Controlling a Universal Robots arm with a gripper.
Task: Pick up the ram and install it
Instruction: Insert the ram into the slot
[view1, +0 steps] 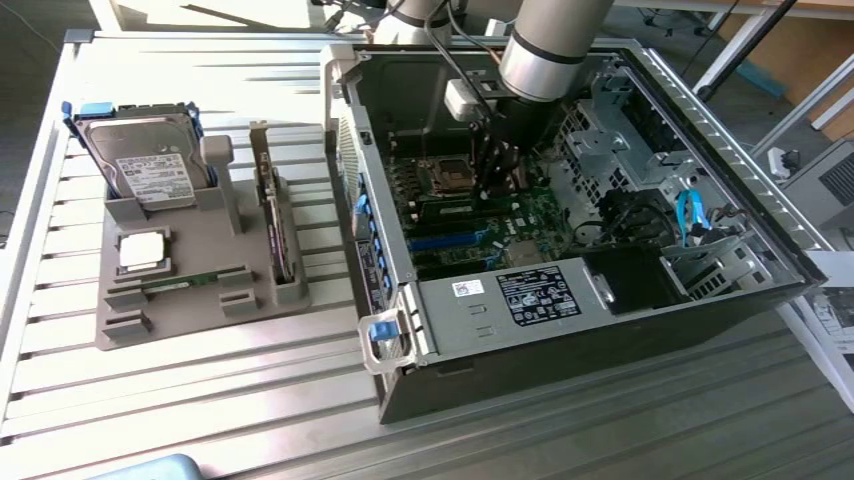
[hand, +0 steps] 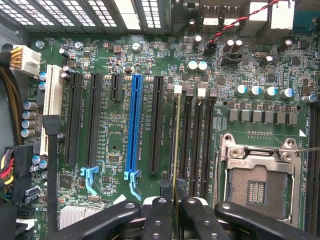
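While the desk carries the open computer case, the arm reaches down into it, above the motherboard. In the wrist view the tool pinches the ram between its two fingers. The stick is seen edge-on, as a thin line. It stands along the first of the four memory slots, the one nearest to the long black expansion slot. Whether it already touches that slot, I cannot tell. In my judgement the step in hand is the seating. It needs the stick parallel to the slot over its full length, and a straight, even push without any tilt. The small white latch at the slot's end should be open, otherwise the ram may stop too high.
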